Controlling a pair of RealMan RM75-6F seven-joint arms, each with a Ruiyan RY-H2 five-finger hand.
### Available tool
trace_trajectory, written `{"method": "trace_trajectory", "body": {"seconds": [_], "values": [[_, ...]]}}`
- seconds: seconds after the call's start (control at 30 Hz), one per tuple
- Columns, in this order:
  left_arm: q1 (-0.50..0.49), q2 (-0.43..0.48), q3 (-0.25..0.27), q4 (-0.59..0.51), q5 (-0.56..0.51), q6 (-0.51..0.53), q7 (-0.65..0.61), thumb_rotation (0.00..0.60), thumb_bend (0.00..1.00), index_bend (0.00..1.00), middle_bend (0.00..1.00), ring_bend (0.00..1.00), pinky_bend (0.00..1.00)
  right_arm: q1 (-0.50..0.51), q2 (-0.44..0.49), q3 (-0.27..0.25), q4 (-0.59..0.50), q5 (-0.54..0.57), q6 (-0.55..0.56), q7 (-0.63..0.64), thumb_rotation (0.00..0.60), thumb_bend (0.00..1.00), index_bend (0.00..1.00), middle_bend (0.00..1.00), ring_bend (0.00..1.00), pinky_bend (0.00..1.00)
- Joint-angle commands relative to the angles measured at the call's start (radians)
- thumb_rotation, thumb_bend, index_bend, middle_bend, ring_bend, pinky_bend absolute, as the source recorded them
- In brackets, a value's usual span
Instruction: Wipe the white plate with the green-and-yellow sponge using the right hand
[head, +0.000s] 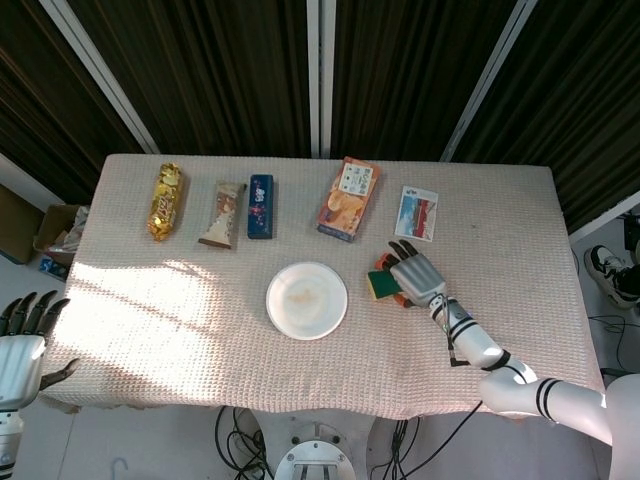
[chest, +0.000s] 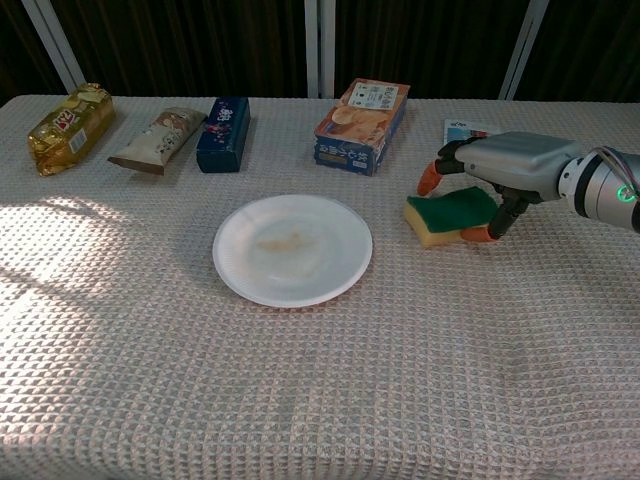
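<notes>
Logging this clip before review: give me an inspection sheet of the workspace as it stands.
Surface: table under a cream waffle-weave cloth, sunlit patch at its left.
Job's things: white plate with a faint brownish smear; green-and-yellow sponge to its right, on the cloth.
Clutter: gold snack bag, beige wrapper, blue box, orange box, small card along the far side.
Hands: right hand over the sponge, fingers around it; left hand off the table edge, fingers apart.
Cables: several on the floor under the near edge.
Surroundings: dark slatted panels; shoe at right.
</notes>
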Motion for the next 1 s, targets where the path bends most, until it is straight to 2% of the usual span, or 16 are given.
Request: {"method": "trace_trajectory", "body": {"seconds": [0.03,0.23,0.43,0.57,0.67,1.0], "values": [[0.0,0.001,0.0,-0.001,-0.001,-0.001,0.002,0.6,0.0,0.18,0.12,0.08,0.11,-0.001,-0.01,-0.001,0.013,-0.004,0.005,0.009,0.6,0.26,0.29,0.25,0.04,0.04],[0.001,0.009,0.0,-0.011,-0.001,-0.004,0.008,0.6,0.0,0.18,0.12,0.08,0.11,-0.007,-0.02,-0.006,0.027,-0.048,0.051,0.038,0.6,0.29,0.38,0.33,0.11,0.07],[0.003,0.014,0.0,-0.014,-0.004,-0.005,0.007,0.6,0.0,0.18,0.12,0.08,0.11,-0.013,0.015,-0.001,-0.048,-0.147,0.17,0.012,0.6,0.3,0.42,0.35,0.12,0.07],[0.006,0.014,0.0,-0.009,-0.003,0.001,-0.002,0.6,0.0,0.18,0.12,0.08,0.11,0.03,0.008,0.015,-0.101,-0.182,0.17,-0.104,0.6,0.3,0.44,0.35,0.13,0.07],[0.01,0.011,0.001,0.001,-0.004,0.003,-0.014,0.6,0.0,0.18,0.12,0.08,0.11,0.089,-0.028,0.038,-0.116,-0.173,0.118,-0.25,0.6,0.3,0.47,0.35,0.13,0.07],[0.021,-0.005,0.003,0.069,-0.028,-0.006,-0.087,0.6,0.0,0.18,0.12,0.08,0.11,0.256,-0.186,0.105,-0.04,-0.028,-0.03,-0.632,0.6,0.3,0.56,0.37,0.14,0.07]]}}
